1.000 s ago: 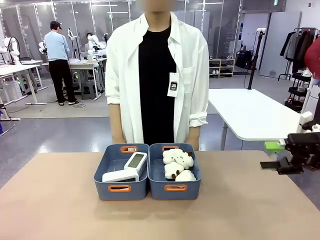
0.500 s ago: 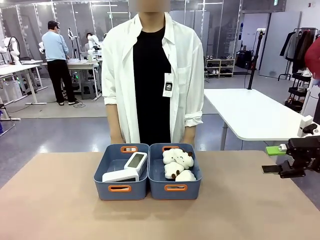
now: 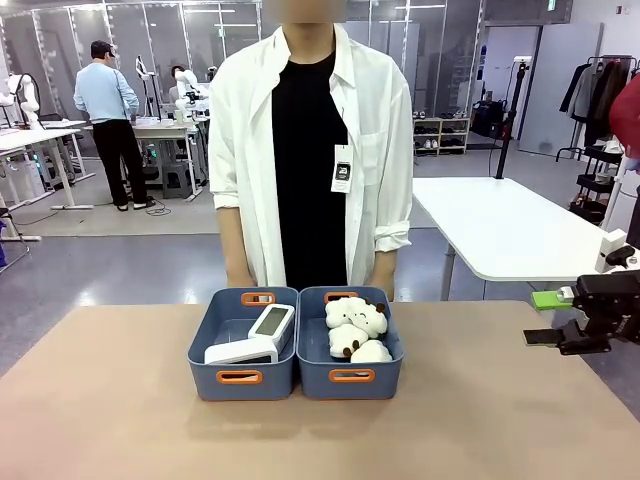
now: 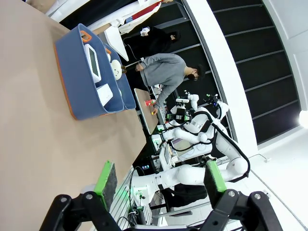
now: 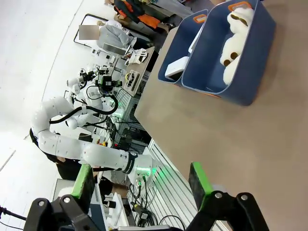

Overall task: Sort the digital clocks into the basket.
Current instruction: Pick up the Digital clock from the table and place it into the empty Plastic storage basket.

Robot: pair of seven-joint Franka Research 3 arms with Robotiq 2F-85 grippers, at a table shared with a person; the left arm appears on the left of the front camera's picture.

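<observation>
Both clocks (image 3: 254, 335) lie in the left basket (image 3: 243, 377), so I judge the sort complete and no grasp is required. My left gripper (image 4: 160, 179) is open and empty above bare table (image 3: 120, 410). My right gripper (image 3: 550, 318), beside the table's right edge, is open and empty too; I park both arms clear of the baskets.
</observation>
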